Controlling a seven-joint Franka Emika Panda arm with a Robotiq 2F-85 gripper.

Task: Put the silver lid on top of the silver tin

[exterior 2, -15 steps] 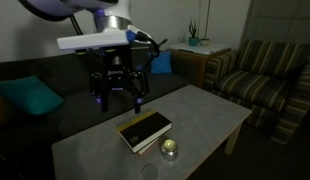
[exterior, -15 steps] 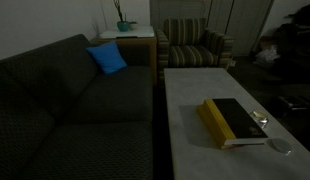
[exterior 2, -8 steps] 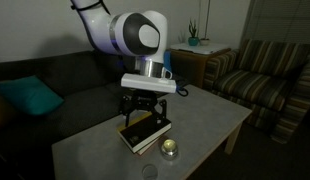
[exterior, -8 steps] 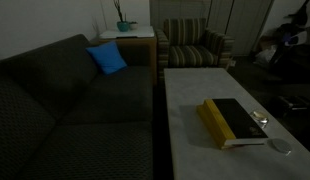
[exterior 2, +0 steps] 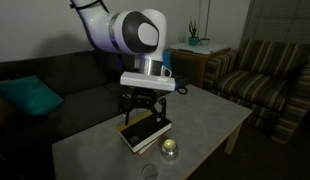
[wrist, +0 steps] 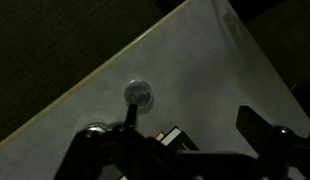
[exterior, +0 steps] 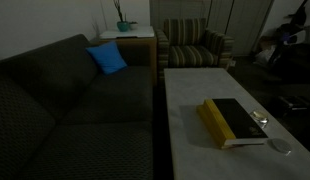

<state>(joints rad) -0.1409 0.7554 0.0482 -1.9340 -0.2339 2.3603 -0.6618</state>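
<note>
- A pale coffee table (exterior: pixel 190 100) fills the middle of the scene; in both exterior views a black-and-yellow book (exterior: pixel 233 122) lies flat on it.
- A dark sofa (exterior: pixel 65 100) runs along one long side of the table, with a blue cushion (exterior: pixel 107 58) against its back.
- Past the sofa's end you have a small side table (exterior: pixel 130 38) with a potted plant (exterior: pixel 123 18) on it, and next to that a striped armchair (exterior: pixel 195 45).
- The silver tin (exterior 2: pixel 170 148) sits on the table just beside the book's long edge, its rim catching the light.
- The silver lid (exterior: pixel 280 146) lies flat on the bare table top, apart from the tin and close to the table's corner.
- Nothing lies between the lid and the tin; the book is the only large thing near them.
- In the wrist view a small round silver thing (wrist: pixel 139 93) shows on the pale top; you cannot tell from that view alone whether it is the lid or the tin.
- Your gripper (exterior 2: pixel 145 108) hangs high up, off to the side of the book, pointing down, with the arm's big white joint above it.
- Its fingers (wrist: pixel 128 118) stand spread as wide as they go. Nothing is between them, and they touch neither the lid nor the tin.
</note>
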